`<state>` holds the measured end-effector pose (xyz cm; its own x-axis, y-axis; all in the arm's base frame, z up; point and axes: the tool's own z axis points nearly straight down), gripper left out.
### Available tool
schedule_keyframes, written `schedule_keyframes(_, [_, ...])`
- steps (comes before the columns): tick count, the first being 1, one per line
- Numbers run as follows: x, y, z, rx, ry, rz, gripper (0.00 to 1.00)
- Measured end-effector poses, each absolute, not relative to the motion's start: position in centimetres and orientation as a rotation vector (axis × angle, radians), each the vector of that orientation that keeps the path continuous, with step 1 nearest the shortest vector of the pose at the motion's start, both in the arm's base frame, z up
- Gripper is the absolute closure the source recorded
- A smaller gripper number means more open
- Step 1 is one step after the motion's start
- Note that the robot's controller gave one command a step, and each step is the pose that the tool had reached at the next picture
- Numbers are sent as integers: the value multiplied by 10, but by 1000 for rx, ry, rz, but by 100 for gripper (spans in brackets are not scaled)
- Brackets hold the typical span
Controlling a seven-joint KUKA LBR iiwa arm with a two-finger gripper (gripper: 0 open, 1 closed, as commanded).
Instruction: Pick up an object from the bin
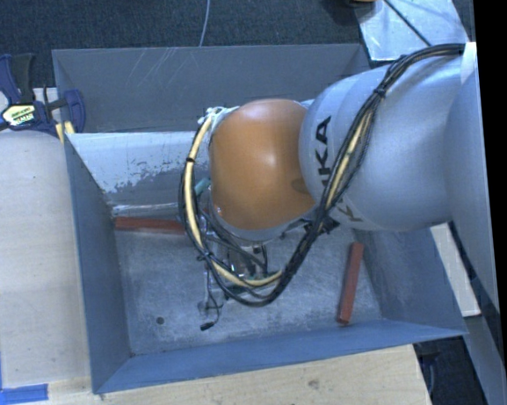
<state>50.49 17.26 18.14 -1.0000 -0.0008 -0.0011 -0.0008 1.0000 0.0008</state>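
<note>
**A:** Where did the things to be picked lie?

**B:** There were two red-brown sticks on the bin's floor. The left stick (148, 224) lay flat along the foot of the back wall, and its right end ran under the robot's wrist. The right stick (350, 282) lay tilted near the front wall, well apart from the first.

**A:** And the gripper?

**B:** The gripper (233, 269) hung low over the middle of the bin (249, 354), between the two sticks and nearer the left one. The orange cover (255, 166) and a loop of cables (274, 285) hid it from above. I could not tell whether the claw was open, closed or gripping anything.

**A:** What could have gone wrong from there?

**B:** As I judged it, a stick lying flat at the wall's foot left little room. The claw might have struck the sloping wall, or pushed the stick aside instead of closing round it. The hanging cables might also have dragged over the floor and nudged a stick.
</note>
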Motion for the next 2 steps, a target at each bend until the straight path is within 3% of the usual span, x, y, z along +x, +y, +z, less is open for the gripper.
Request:
schedule_keyframes(1, [505,172,182,1,3139,2,0])
schedule_keyframes(2, [519,146,144,115,3132,5,0])
